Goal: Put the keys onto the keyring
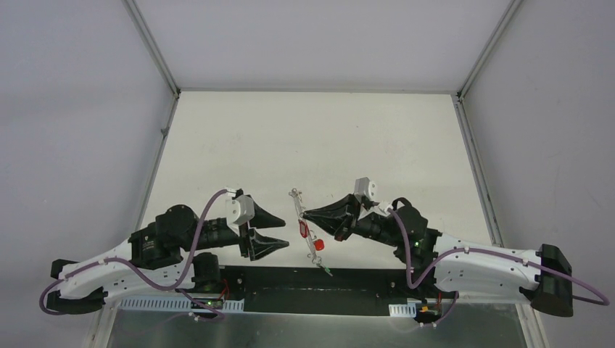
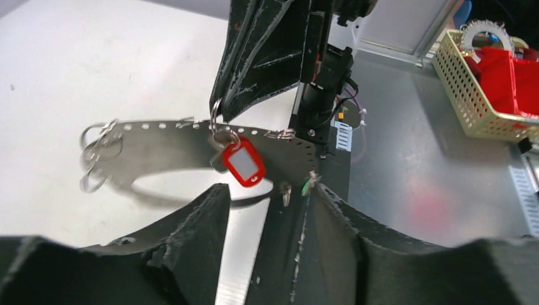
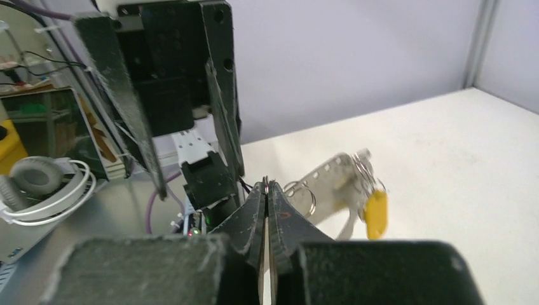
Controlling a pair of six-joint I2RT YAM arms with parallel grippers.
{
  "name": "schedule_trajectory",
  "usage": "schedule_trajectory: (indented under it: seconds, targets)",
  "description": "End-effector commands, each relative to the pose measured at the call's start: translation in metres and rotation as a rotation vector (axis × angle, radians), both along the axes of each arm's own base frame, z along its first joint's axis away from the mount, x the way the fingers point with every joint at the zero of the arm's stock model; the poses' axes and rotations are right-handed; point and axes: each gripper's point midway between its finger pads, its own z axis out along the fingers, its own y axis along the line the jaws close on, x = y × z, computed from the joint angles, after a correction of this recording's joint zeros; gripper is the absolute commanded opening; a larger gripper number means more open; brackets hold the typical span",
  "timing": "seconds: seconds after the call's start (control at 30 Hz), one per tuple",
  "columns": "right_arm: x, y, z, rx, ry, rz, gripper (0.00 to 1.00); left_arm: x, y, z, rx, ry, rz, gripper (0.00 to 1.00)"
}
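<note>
Holding, right gripper (image 3: 267, 188): jaws are fully closed on a thin wire loop (image 2: 215, 117). Whether that loop is the hoop's own wire or a key's small ring cannot be told.
Left gripper (image 1: 286, 230): jaws are apart with nothing between them, facing the right gripper from just beside the load.
Keyring (image 2: 165, 149): it is suspended from the right gripper's tip, between the two grippers. It reads as a grey perforated band with a darker arc below, and it is blurred.
Keys: the red-tagged key (image 2: 243, 164) hangs directly under the pinch. The yellow-tagged key (image 3: 375, 213) sits at the band's far end. A green tag (image 2: 309, 184) shows just above the left fingers (image 2: 191, 229).
Risk, slip: the whole load depends on one narrow pinch on thin wire. A sideways push from the left gripper would likely rotate it or pull it free.
Risk, wrong grasp: tags, small rings and band crowd together, so closing the left jaws could catch a tag instead of the intended key.
Risk, swing: the dangling load may move when approached, causing a missed closure.
Risk, collision: the two sets of fingertips are near each other, and a small overshoot would bring them into contact.
</note>
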Motion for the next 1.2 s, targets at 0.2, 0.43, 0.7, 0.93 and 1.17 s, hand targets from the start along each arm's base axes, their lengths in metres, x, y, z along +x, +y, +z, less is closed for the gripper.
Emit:
schedule_trajectory:
  seconds: [0.2, 0.43, 0.7, 0.93, 1.17]
  targets:
    - [0.036, -0.007, -0.055, -0.164, 0.108, -0.16, 0.0, 0.029, 0.026, -0.012, 0.031, 0.227, 0.252, 0.84]
    - [0.063, -0.015, -0.112, -0.28, 0.227, -0.267, 0.0, 0.043, 0.005, -0.03, 0.119, 0.304, 0.319, 0.95]
    - [0.115, -0.019, -0.154, -0.408, 0.315, -0.421, 0.0, 0.056, -0.019, -0.04, 0.21, 0.31, 0.367, 0.99]
    - [0.166, 0.002, -0.18, -0.483, 0.381, -0.422, 0.0, 0.071, -0.026, -0.038, 0.22, 0.325, 0.441, 0.99]
    - [0.204, 0.001, -0.174, -0.457, 0.419, -0.387, 0.42, 0.094, -0.017, -0.057, 0.215, 0.408, 0.519, 0.99]
